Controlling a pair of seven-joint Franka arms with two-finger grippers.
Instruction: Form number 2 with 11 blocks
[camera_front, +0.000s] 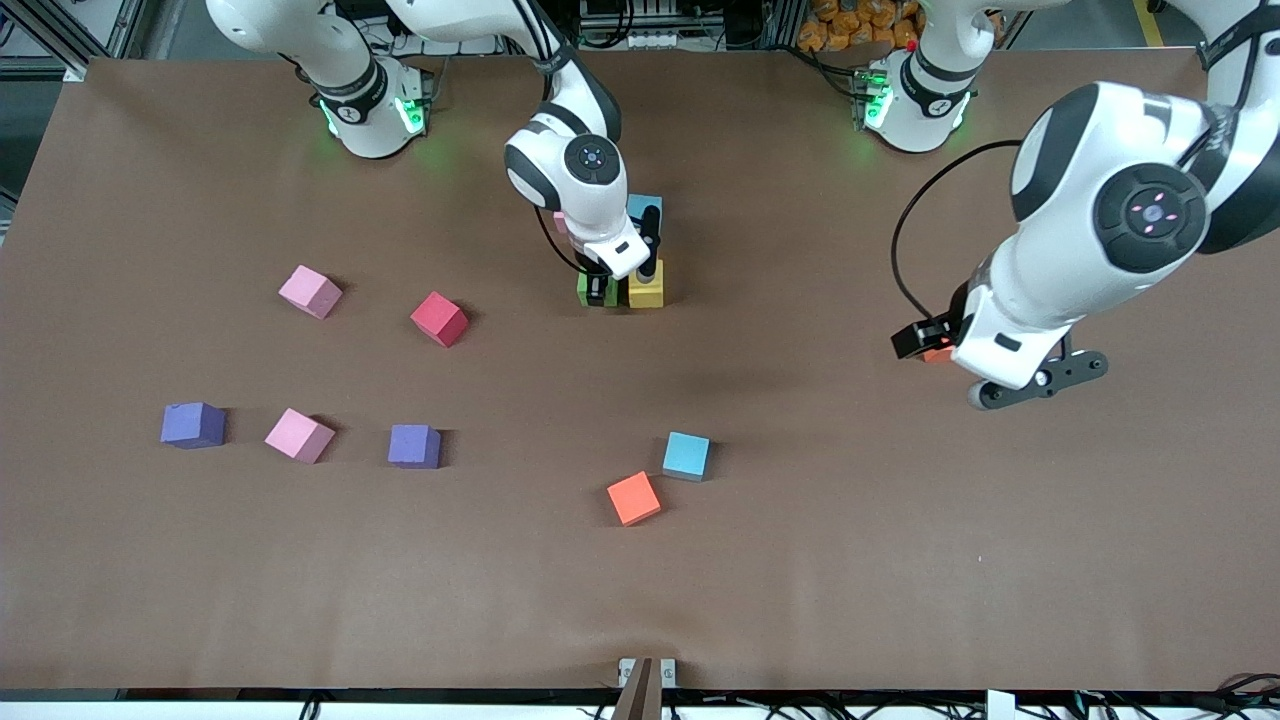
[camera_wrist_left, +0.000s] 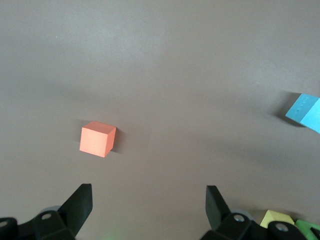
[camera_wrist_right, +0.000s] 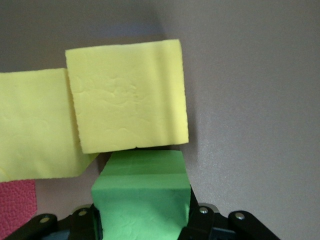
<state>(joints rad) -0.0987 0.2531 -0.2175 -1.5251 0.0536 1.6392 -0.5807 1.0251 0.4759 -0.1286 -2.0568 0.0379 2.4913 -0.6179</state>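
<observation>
Two claws for you: the right gripper (camera_wrist_right: 142, 220) pinches the green block (camera_wrist_right: 142, 200) beside a yellow block (camera_wrist_right: 127, 95); the left gripper (camera_wrist_left: 149, 205) hangs wide open, empty.

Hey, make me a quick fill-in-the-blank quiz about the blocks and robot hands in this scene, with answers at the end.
1. The right hand is shut on the ___ block.
2. The left hand is ___, holding nothing.
3. The green block sits beside a ___ block.
4. The loose orange block lies beside a ___ block.

Answers: green; open; yellow; blue
</observation>
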